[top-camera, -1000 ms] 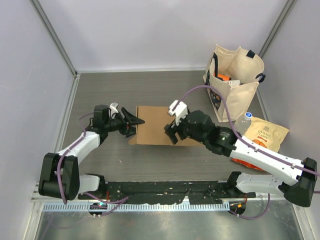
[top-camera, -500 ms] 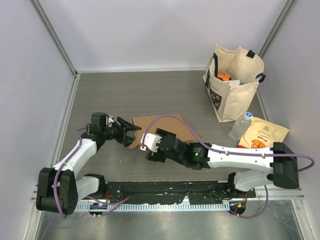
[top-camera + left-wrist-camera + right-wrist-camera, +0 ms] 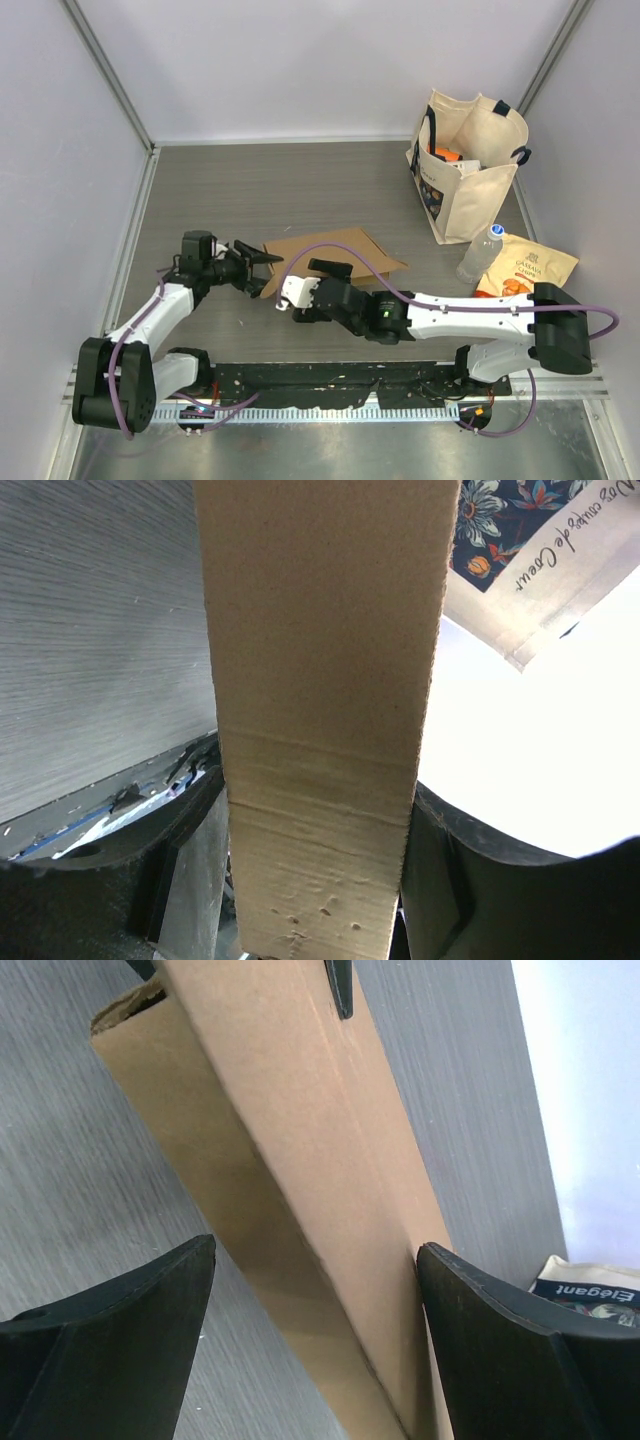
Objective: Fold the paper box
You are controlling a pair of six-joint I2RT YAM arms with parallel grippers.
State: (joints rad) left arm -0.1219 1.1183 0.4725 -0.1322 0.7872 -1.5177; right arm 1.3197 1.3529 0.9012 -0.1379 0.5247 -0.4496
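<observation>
The paper box (image 3: 340, 248), plain brown cardboard with shallow sides, lies askew at the middle of the table with its left end raised. My left gripper (image 3: 264, 262) is shut on that left end. In the left wrist view the cardboard (image 3: 320, 630) fills the space between the two dark fingers of the gripper (image 3: 315, 815). My right gripper (image 3: 315, 280) stands open at the box's near edge. In the right wrist view the box (image 3: 290, 1110) runs between its fingers (image 3: 315, 1260). The right finger (image 3: 500, 1330) touches the box and the left finger stays apart from it.
A cream tote bag (image 3: 470, 165) stands at the back right. In front of it are a water bottle (image 3: 483, 250) and an orange snack bag (image 3: 525, 270). Grey walls close the table on three sides. The right arm stretches low across the front.
The right arm swung from the box's right side round to its near left edge, jaws a little wider. The box turned and tilted. The left gripper drew slightly toward the near side, still holding it.
</observation>
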